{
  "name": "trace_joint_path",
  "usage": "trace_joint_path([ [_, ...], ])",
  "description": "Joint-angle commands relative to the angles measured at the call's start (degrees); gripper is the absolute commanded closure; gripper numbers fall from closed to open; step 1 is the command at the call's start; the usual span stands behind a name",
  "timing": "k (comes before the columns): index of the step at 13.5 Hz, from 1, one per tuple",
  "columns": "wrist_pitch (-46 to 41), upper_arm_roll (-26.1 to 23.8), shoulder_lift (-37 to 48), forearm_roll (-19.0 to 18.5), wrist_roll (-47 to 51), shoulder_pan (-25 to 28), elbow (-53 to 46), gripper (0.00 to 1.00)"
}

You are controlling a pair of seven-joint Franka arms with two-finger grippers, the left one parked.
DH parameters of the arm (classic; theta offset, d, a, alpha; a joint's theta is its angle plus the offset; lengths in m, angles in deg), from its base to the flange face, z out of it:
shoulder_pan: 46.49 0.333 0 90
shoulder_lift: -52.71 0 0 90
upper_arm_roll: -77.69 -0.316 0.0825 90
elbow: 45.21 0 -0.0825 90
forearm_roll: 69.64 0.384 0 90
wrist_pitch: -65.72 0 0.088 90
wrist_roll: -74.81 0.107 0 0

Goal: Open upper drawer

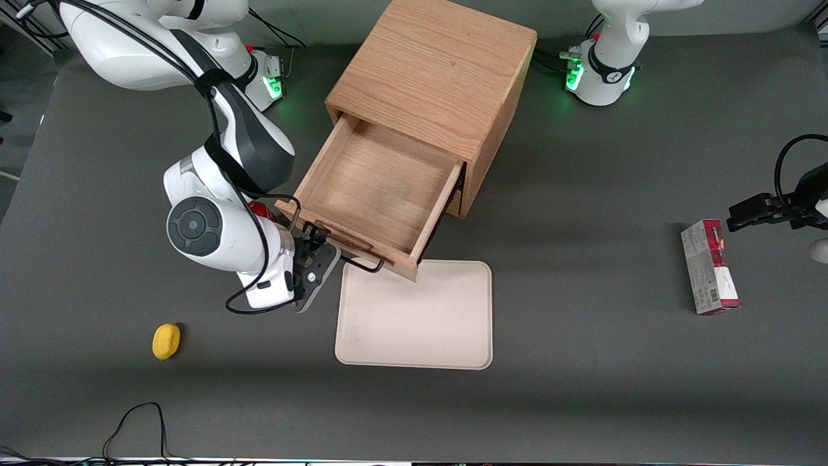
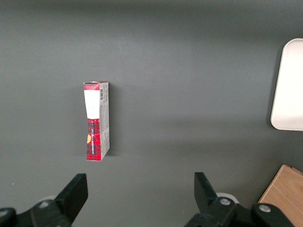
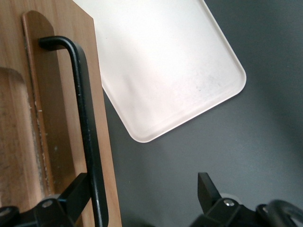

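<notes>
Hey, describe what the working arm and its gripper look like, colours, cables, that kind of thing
The working arm has glossy white rounded shells with black joint sections and a round dark grey cap on one joint. Thin black cables loop along it. Its gripper, at the upper drawer handle, has a white body, a grey mounting plate and black angular fingers. The arm's base glows green.

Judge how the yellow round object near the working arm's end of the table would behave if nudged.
The yellow object looks small and rounded, so it would probably roll or skid rather than tip. It likely weighs little. It lies apart from the tray and nearer the front camera than the open hand at the upper drawer handle.
</notes>
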State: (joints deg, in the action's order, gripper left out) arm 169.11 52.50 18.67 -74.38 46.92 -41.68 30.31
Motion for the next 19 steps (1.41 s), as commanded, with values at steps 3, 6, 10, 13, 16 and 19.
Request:
trace_joint_path([
  [3,-0.39,0.32,-0.51,-1.49,-0.32,0.38,-2.57,0.00],
  [6,-0.48,1.72,1.43,-1.58,-0.32,0.30,-2.74,0.00],
  [10,-0.30,4.97,6.69,-1.33,0.02,0.38,-3.88,0.00],
  [13,-5.46,12.94,12.57,9.89,0.20,-0.85,-1.96,0.00],
  [16,-9.86,21.13,20.56,11.34,7.98,0.12,4.79,0.00],
  [19,-14.79,23.09,30.14,10.73,30.44,0.03,13.22,0.00],
])
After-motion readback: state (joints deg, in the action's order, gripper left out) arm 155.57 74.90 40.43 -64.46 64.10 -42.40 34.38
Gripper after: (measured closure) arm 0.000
